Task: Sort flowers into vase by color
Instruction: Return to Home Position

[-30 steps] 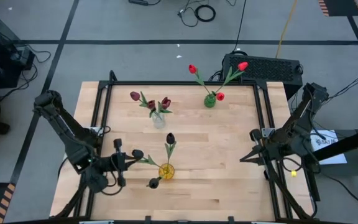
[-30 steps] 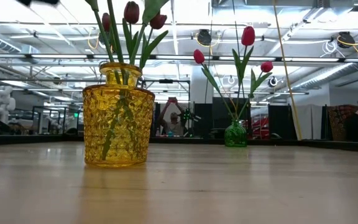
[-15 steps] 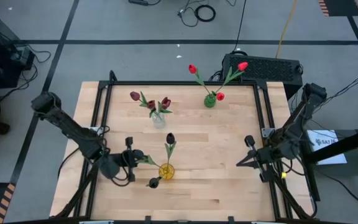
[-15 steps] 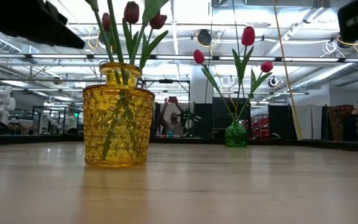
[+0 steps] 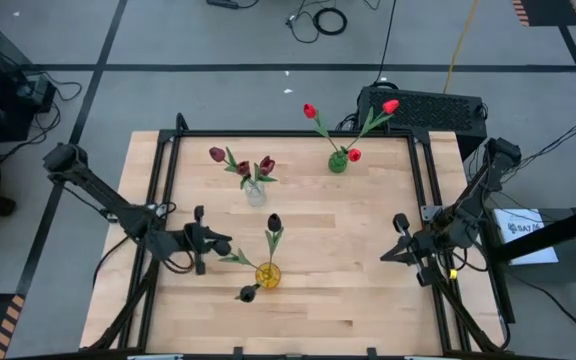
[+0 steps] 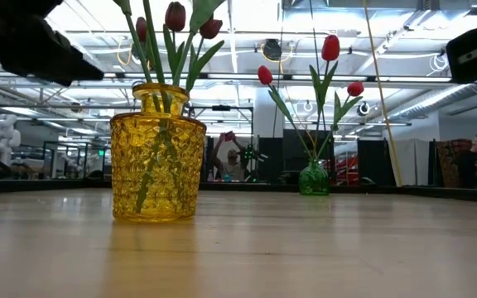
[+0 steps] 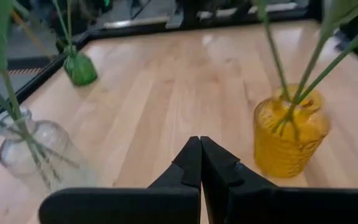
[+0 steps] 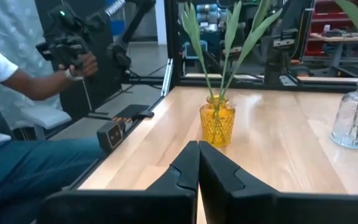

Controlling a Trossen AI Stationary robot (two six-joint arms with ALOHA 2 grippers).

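Three vases stand on the wooden table (image 5: 368,300). A yellow vase (image 5: 266,273) near the front holds near-black tulips, with heads toward the far edge (image 5: 274,222) and toward the near edge (image 5: 247,294). A clear vase (image 5: 255,192) holds dark maroon tulips (image 5: 243,167). A green vase (image 5: 337,162) at the back holds bright red tulips (image 5: 309,110). My left gripper (image 5: 218,244) is shut and empty, just left of the yellow vase (image 7: 289,134). My right gripper (image 5: 387,257) is shut and empty at the table's right, pointing at the yellow vase (image 8: 217,123).
A black frame (image 5: 164,170) runs along the table's left, far and right edges. A seated person (image 8: 17,112) holding a device shows beyond the table's edge in the right wrist view. Bare wood lies between the yellow vase and my right gripper.
My left gripper has gone toward the table's far edge and a little to the right, ending beside the yellow vase, still shut. My right gripper has shifted slightly toward the table's left. The vases and flowers have stayed where they were.
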